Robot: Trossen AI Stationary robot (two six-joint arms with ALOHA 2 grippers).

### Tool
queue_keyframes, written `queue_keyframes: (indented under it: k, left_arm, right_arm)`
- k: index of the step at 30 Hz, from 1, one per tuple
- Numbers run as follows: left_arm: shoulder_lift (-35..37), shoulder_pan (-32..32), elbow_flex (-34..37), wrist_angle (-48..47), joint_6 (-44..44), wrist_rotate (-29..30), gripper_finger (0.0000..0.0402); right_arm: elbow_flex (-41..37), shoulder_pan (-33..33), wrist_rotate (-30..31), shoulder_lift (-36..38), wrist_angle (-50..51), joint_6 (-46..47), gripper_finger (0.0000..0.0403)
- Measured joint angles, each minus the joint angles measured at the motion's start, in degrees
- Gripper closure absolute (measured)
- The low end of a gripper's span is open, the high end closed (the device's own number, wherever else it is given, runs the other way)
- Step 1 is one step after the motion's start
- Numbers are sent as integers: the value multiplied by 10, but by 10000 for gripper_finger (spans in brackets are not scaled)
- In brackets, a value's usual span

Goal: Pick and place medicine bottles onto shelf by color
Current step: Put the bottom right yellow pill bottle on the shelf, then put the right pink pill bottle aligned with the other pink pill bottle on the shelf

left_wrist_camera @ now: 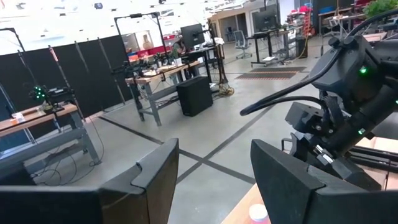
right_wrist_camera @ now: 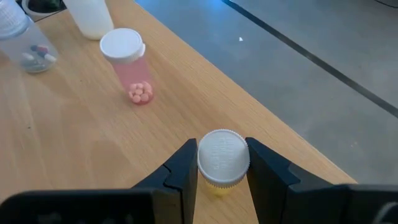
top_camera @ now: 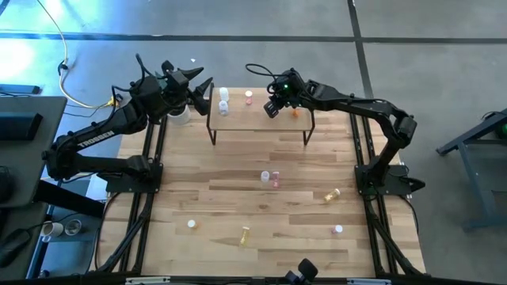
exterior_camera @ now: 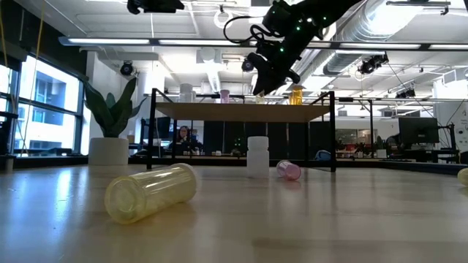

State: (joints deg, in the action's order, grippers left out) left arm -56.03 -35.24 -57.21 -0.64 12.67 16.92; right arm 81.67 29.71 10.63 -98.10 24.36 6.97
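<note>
Right wrist view carries the main risk. The shelf [right_wrist_camera: 74, 130], the largest thing at stake, runs out just beyond the right gripper [right_wrist_camera: 222, 163], whose fingers [right_wrist_camera: 181, 171] are pinching the white cap of a pale yellow bottle [right_wrist_camera: 221, 163] held between them. The board's edge lies just past the fingertips, with bare floor beyond, so a release here could tip the bottle over that edge, and a sideways drag on opening would do the same. Whether its base already rests on the board I cannot tell, since the cap hides it. If it hangs above the wood, letting go would drop it, and it might bounce or roll.

Ahead of the fingers and well apart, a pink bottle [right_wrist_camera: 132, 65] stands upright, with a white bottle [right_wrist_camera: 90, 15] and a clear one [right_wrist_camera: 22, 40] farther on. By my reckoning a pull-back swinging that way could knock them down, though there is room. In the high view an orange bottle [top_camera: 295, 113] sits just beside this gripper, likelier to be clipped.

The left gripper [left_wrist_camera: 211, 180] waits off the shelf's other end, fingers spread and empty. A white-capped bottle [left_wrist_camera: 257, 213] shows between them, farther off. Any reach while the right arm works close by risks a collision.

Several bottles remain on the table [top_camera: 238, 190], some lying on their sides, so they may roll when grasped.
</note>
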Motion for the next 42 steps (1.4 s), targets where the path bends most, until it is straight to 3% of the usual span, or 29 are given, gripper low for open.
queue_keyframes:
  k: [4,14,28,42]
  left_arm:
    - [0,0,0,0,0,0,213]
    - [0,0,0,0,0,0,213]
    - [0,0,0,0,0,0,213]
    - [0,0,0,0,0,0,213]
  right_arm:
    - [0,0,1,0,0,0,300]
    - [-1,-1,9,-2,5,1,245]
    - [-1,-1,10,2,2,3,242]
    - [0,-6,16,51,1,22,242]
